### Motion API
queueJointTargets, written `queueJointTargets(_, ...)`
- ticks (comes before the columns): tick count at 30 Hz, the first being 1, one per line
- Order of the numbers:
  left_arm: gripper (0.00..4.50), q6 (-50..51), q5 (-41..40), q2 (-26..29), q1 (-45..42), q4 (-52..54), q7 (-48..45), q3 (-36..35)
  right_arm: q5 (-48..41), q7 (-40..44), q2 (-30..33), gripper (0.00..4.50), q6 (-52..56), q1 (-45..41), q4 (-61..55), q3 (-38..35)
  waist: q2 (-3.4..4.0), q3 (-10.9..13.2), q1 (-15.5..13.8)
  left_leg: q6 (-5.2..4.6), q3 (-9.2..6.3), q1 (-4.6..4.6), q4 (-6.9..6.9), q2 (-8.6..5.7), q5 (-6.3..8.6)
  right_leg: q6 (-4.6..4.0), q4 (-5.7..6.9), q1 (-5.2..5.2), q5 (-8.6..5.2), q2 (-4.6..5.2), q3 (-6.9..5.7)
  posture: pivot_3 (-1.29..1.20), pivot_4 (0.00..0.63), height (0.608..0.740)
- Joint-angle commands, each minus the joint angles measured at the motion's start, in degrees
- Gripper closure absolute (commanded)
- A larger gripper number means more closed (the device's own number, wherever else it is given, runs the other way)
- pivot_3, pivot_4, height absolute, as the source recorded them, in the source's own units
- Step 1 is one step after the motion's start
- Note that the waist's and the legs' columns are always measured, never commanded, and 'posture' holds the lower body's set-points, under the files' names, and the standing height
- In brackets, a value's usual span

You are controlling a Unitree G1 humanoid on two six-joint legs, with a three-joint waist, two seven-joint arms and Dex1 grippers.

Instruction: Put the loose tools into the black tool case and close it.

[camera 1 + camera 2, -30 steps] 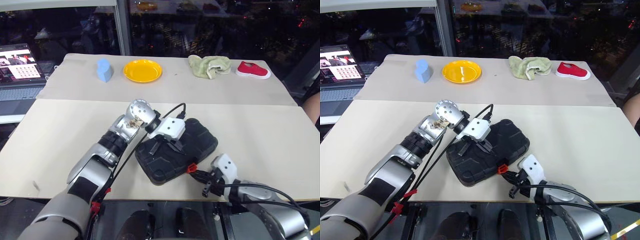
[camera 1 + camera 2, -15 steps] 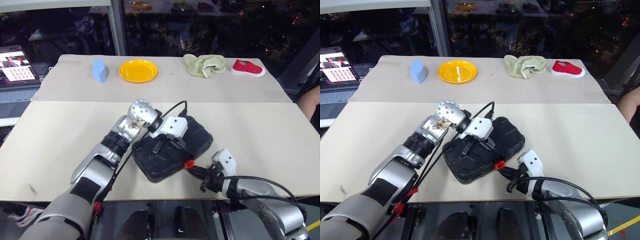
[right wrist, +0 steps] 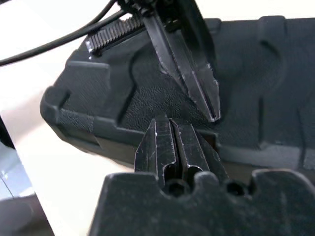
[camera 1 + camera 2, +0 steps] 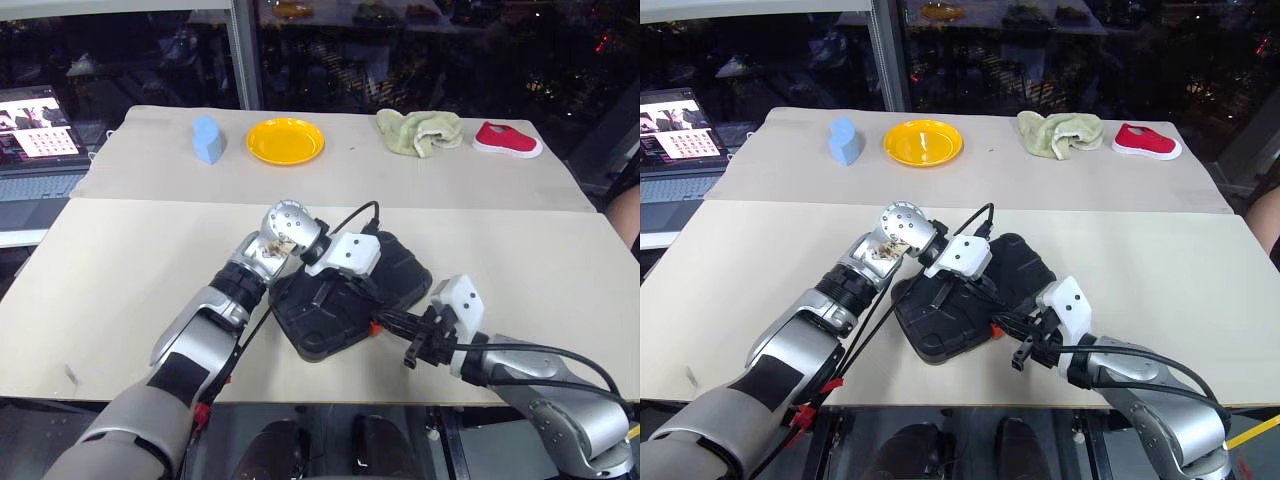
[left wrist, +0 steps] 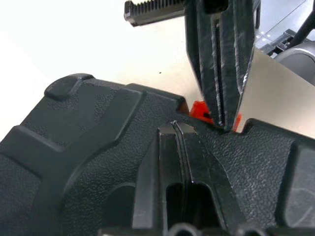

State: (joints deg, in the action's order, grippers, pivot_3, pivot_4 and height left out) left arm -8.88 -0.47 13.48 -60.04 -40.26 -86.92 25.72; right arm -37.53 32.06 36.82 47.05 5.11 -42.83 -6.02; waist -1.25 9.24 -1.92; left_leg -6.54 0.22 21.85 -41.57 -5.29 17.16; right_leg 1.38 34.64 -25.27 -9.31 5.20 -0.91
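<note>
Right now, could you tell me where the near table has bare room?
Bare patches: left of the left arm, and right of the black tool case toward the table's right edge. Crowded: the middle, where both grippers' shut fingers meet the case.

Right gripper (image 4: 385,322): risen from table level below the case's near edge; closed tips now at the orange latch (image 4: 374,325), beside the left gripper.
Right arm: forearm lifted clear of the table edge, now higher in the head views.
Case (image 4: 400,275): shifted slightly toward the table's far side.
</note>
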Motion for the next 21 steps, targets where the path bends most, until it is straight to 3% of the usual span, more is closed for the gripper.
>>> queueJointTargets(1,3.93,6.3,0.2,6.4,0.6,-1.3,-1.6,-2.7,-6.7,4.5,4.9,4.21,0.4,3.3,-5.1,-12.3,0.00,0.0,0.3,0.02,0.00,0.07,0.00,-0.01,-0.01,0.00,0.01,0.02,0.01,-0.01,0.01,0.00,0.150,0.740)
queueJointTargets(2,3.77,8.8,-1.3,8.4,1.2,0.3,-3.4,-3.7,-8.2,6.9,6.9,3.92,0.5,5.0,-5.2,-15.5,0.00,0.0,0.7,0.08,0.03,0.09,0.01,0.00,-0.03,-0.02,0.03,-0.02,0.02,-0.04,0.03,0.00,0.150,0.740)
queueJointTargets(3,3.35,12.1,-4.3,11.6,2.1,2.6,-4.6,-4.1,-9.9,10.3,9.2,3.76,0.6,6.9,-5.0,-19.4,0.00,0.0,1.0,0.09,0.02,0.07,0.07,0.00,-0.02,-0.03,0.06,-0.02,0.02,-0.04,0.04,0.00,0.150,0.740)
queueJointTargets(7,1.82,21.7,-12.6,22.8,5.5,10.8,-5.6,-4.7,-14.7,20.5,15.9,2.38,0.7,12.2,-1.8,-31.7,0.02,0.0,1.6,0.28,0.03,-0.13,0.64,0.08,-0.16,-0.11,-0.02,-0.04,-0.04,-0.08,0.08,0.00,0.150,0.740)
queueJointTargets(12,0.05,32.3,-25.8,44.4,11.4,21.3,-5.6,-5.6,-19.9,34.3,24.1,0.64,3.9,14.1,7.2,-44.8,-0.01,0.2,1.7,0.34,-0.01,0.03,0.73,0.15,-0.19,-0.27,0.01,-0.25,-0.09,-0.13,0.12,0.00,0.150,0.740)
queueJointTargets(14,0.00,35.5,-30.0,50.3,13.8,24.2,-5.6,-6.6,-22.0,36.5,26.0,0.02,5.2,12.9,10.5,-46.6,-0.01,0.2,1.4,0.34,-0.01,0.15,0.72,0.13,-0.19,-0.30,0.02,-0.42,-0.08,-0.09,0.11,0.00,0.150,0.740)
queueJointTargets(16,0.00,37.9,-31.0,52.8,15.9,24.0,-5.6,-11.5,-23.6,37.4,27.7,0.02,6.0,10.4,13.7,-47.1,0.09,0.3,0.8,0.34,-0.01,0.13,0.72,0.11,-0.17,-0.30,-0.06,-0.54,-0.08,0.00,0.07,0.00,0.150,0.740)
queueJointTargets(21,0.00,41.9,-32.2,51.1,19.2,27.5,-2.2,-18.9,-22.7,35.7,27.2,0.02,4.5,6.1,16.6,-44.0,0.09,0.3,-0.6,0.67,-0.02,0.24,0.70,0.06,-0.06,-0.25,-0.31,-0.51,-0.06,0.07,-0.06,0.00,0.150,0.740)
